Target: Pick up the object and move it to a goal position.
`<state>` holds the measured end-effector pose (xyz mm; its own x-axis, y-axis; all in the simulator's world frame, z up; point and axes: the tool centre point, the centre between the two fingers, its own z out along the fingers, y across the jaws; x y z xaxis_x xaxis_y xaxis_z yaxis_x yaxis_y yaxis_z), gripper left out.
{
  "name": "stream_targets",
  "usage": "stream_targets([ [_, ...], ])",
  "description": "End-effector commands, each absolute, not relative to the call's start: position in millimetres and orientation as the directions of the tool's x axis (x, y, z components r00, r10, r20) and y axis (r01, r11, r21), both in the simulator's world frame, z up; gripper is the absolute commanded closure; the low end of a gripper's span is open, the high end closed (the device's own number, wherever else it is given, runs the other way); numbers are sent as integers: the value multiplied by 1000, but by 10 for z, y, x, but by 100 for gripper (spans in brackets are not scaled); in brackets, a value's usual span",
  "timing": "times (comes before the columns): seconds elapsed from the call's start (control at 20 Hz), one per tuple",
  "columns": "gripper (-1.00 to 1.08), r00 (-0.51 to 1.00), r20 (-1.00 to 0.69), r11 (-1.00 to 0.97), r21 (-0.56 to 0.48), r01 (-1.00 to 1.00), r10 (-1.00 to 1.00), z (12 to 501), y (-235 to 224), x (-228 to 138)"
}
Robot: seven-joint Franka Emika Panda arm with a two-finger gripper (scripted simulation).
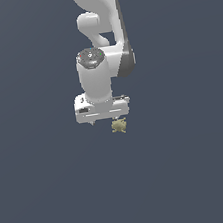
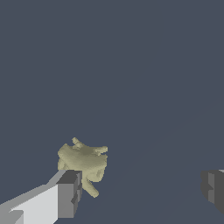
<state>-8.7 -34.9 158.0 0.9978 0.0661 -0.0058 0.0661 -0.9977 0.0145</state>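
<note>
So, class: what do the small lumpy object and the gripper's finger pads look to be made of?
The object: matte olive-tan, looks like soft clay or rubber, judging by its dull, lumpy surface with stubby nubs; a render leaves it open. The finger pads: flat dark grey blocks, no shine, perhaps rubber, on a white smooth plastic-looking gripper.

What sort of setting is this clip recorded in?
Most likely a bare simulated test scene, not a real room: a flat, featureless slate-grey ground, a smooth white rendered arm, and a single tiny olive-tan object beside its open jaws.
</note>
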Motion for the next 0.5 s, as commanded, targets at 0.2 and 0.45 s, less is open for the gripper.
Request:
stream_targets([
  [0.2,-92,972,-10,-972,14,234,234,1486,-275,-140],
  [0.45,-92,926,-13,-926,13,378,378,1406,-206,-189],
])
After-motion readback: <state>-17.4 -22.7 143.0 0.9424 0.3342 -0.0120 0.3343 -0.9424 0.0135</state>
